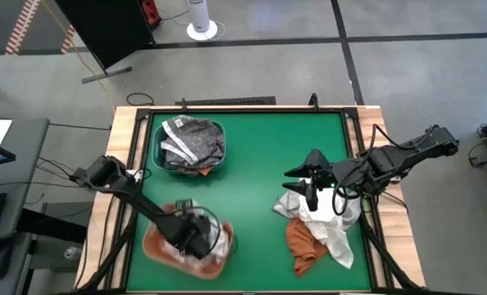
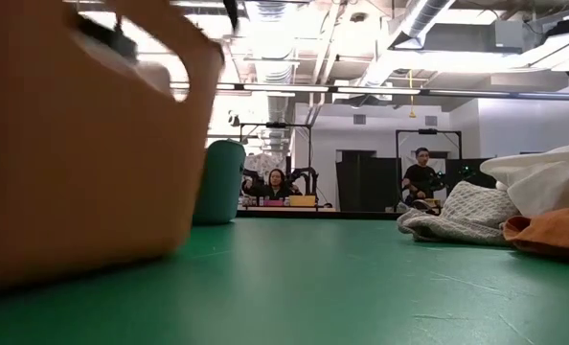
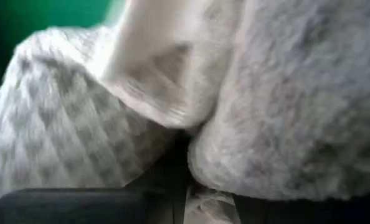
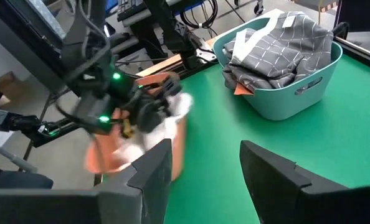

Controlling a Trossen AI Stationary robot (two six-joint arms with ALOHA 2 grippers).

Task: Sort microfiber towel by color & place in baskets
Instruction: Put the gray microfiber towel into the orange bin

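The salmon basket (image 1: 157, 250) stands at the table's near left and looms large in the low view (image 2: 74, 144). My left gripper (image 1: 196, 236) is down inside it among white and pale checked towels (image 3: 79, 118). The teal basket (image 1: 193, 146) at the far left holds grey towels with white grid lines (image 4: 284, 43). A pile of white, pale checked and rust orange towels (image 1: 319, 225) lies on the table's right (image 2: 514, 216). My right gripper (image 1: 307, 182) hangs open over the pile's far edge, touching nothing (image 4: 203, 165).
A bare green table top (image 1: 260, 156) lies between the baskets and the pile. A black frame edges the green top. People sit at other stations in the room beyond (image 2: 277, 182).
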